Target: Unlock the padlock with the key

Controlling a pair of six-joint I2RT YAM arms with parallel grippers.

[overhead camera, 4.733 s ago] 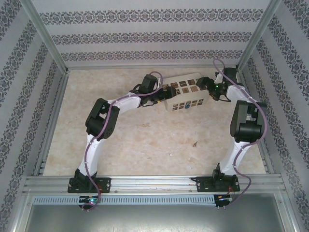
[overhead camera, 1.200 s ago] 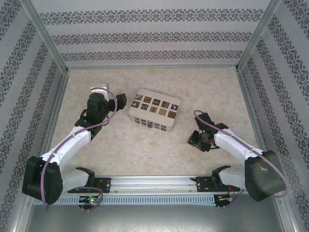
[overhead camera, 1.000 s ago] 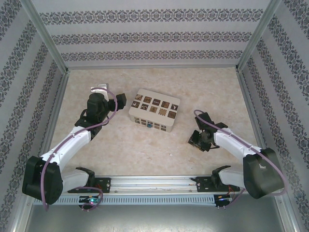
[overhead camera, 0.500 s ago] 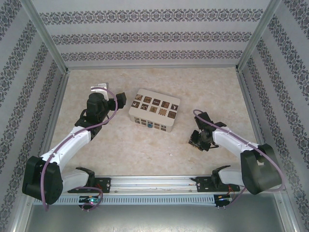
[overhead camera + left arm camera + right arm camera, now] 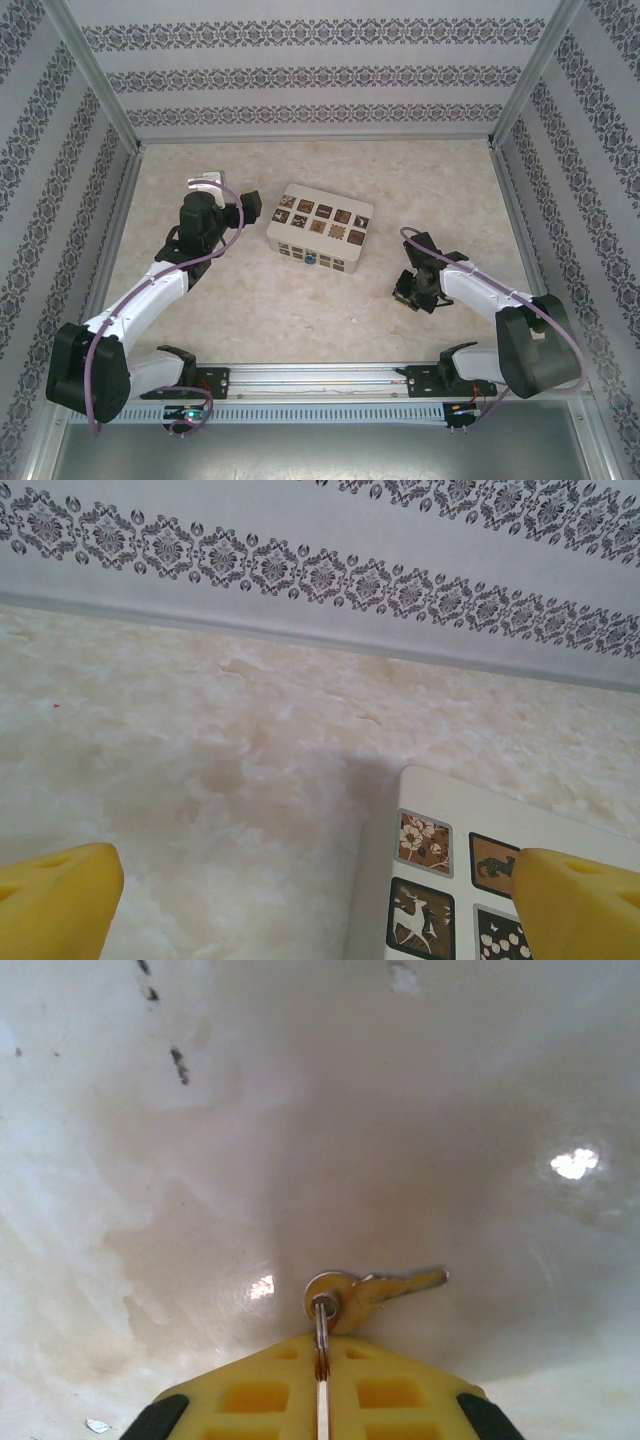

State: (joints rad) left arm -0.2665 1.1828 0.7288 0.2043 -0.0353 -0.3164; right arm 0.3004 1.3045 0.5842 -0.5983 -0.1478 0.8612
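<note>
Top external view: the cream box [image 5: 320, 228] sits on the table [image 5: 300, 310], and the padlock [image 5: 312, 259], a tiny blue speck, is at the box's near side face. My left end effector [image 5: 228, 193] hovers just left of the box, spread wide. My right end effector [image 5: 405, 292] is low over the table, right of the box and nearer than it. Left wrist view: my yellow fingers [image 5: 55, 900] stand far apart, the box's tiled top lying toward the right one. Right wrist view: my right pads are pressed together on the thin key ring [image 5: 322, 1312], and the key [image 5: 385, 1285] lies flat on the table.
</note>
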